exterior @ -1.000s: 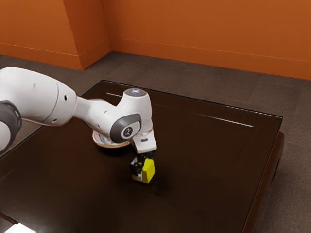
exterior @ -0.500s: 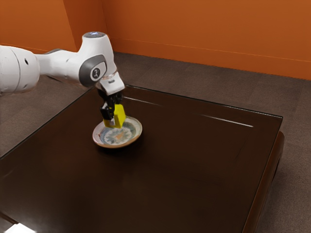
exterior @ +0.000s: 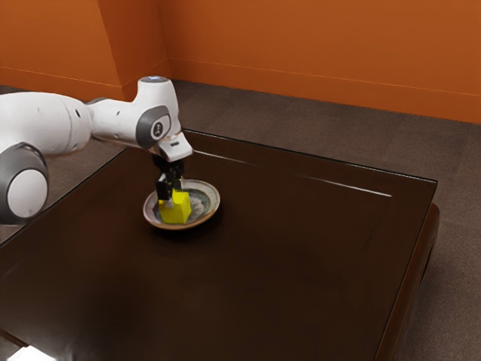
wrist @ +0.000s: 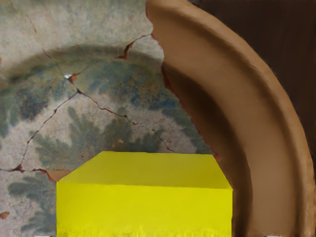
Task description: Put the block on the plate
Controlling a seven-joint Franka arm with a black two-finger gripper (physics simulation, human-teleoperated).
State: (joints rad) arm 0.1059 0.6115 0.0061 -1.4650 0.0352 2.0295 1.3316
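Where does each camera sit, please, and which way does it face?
Exterior view: beside my arm, above the table, looking down across it toward the orange walls; the arm enters from the view's left.
Wrist view: on the arm's end, looking down at the block and plate.
Both share the block, plate and table.

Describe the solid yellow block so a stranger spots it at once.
Start at the glossy dark-brown table and find the round, cracked, leaf-patterned plate on it. Inside the plate's rim is the yellow, box-shaped block: plain and flat-faced, where the plate is curved and patterned.
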